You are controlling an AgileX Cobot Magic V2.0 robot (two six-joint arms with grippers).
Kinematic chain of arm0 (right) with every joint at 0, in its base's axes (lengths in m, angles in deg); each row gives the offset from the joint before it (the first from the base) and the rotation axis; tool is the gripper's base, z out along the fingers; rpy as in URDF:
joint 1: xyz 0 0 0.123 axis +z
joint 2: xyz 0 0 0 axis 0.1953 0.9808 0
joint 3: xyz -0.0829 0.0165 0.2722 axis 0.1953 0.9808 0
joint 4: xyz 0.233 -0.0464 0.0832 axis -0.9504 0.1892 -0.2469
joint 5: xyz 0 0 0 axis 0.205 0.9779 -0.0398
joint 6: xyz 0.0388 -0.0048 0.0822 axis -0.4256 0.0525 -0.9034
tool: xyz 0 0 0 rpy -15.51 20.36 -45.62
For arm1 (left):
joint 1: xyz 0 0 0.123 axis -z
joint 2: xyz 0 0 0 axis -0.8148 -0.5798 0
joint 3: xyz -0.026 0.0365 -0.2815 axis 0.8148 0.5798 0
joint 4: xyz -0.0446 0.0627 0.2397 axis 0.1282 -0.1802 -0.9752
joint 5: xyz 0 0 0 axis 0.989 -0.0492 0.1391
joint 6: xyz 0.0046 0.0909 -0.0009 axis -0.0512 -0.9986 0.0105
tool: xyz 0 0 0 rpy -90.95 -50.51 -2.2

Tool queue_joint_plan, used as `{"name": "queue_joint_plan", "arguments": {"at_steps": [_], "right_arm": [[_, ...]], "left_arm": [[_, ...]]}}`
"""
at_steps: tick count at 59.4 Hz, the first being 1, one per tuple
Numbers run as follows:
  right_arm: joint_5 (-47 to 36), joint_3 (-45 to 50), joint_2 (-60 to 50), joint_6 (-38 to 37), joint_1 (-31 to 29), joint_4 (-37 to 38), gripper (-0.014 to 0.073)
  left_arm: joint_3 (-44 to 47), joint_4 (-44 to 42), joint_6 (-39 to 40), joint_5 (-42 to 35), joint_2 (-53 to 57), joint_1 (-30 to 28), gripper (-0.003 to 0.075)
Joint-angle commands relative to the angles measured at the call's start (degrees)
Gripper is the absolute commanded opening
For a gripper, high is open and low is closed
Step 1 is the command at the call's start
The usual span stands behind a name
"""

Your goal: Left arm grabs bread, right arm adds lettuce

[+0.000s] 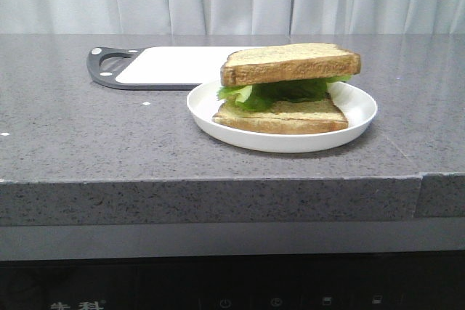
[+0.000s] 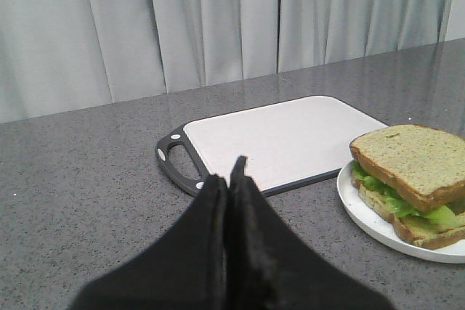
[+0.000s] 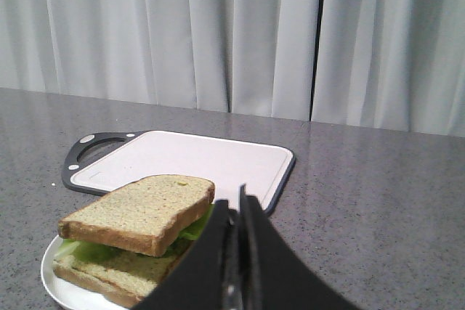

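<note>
The front edge of the grey bench (image 1: 109,201) is being shown nearest in the front view, with a white plate (image 1: 218,123) resting on it at about 3 o'clock from centre. On the plate a lower slice (image 1: 290,117) is being covered by the lettuce (image 1: 280,92), and the bread (image 1: 290,63) is lying on top, tilted slightly. Much of the lettuce is being hidden between the slices; only its ruffled edge is being seen. Behind the plate, at 11 o'clock, a white cutting board (image 1: 174,64) with a dark handle is partly being blocked by the stack.

Neither arm is being caught in the front view. In the left wrist view the left pincer (image 2: 229,179) is being held closed and empty, with the bread (image 2: 414,161) well apart at 3 o'clock, the plate cut off by the frame. In the right wrist view the right pincer (image 3: 236,205) is likewise being held closed on nothing, the bread (image 3: 142,212) just beside it at 9 o'clock.
</note>
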Motion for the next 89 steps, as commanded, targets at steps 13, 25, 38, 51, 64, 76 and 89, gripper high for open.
{"name": "queue_joint_plan", "arguments": {"at_steps": [13, 25, 38, 51, 64, 76, 89], "right_arm": [[-3.88, -1.51, 0.45, 0.48, -0.37, -0.70, -0.0062], [-3.88, -1.51, 0.45, 0.48, -0.37, -0.70, -0.0062], [-3.88, -1.51, 0.45, 0.48, -0.37, -0.70, -0.0062], [-3.88, -1.51, 0.45, 0.48, -0.37, -0.70, -0.0062], [-3.82, -1.51, 0.45, 0.48, -0.37, -0.70, -0.0062], [-3.82, -1.51, 0.45, 0.48, -0.37, -0.70, -0.0062], [-3.76, -1.51, 0.45, 0.48, -0.37, -0.70, -0.0062]], "left_arm": [[-1.48, -0.38, 0.48, -4.74, -0.42, -0.05, -0.0020], [0.92, -29.92, 30.48, -7.43, 1.65, -0.15, -0.0021], [7.63, -28.10, 32.87, -6.88, 10.53, -5.62, -0.0021], [16.09, -25.31, 32.87, -6.77, 21.03, -12.54, -0.0021], [22.62, -25.06, 32.87, -7.24, 22.09, -13.14, -0.0021], [26.87, -23.11, 32.87, -9.60, 22.09, -13.14, -0.0021], [26.76, -23.23, 32.87, -9.81, 22.09, -13.14, -0.0021]]}}
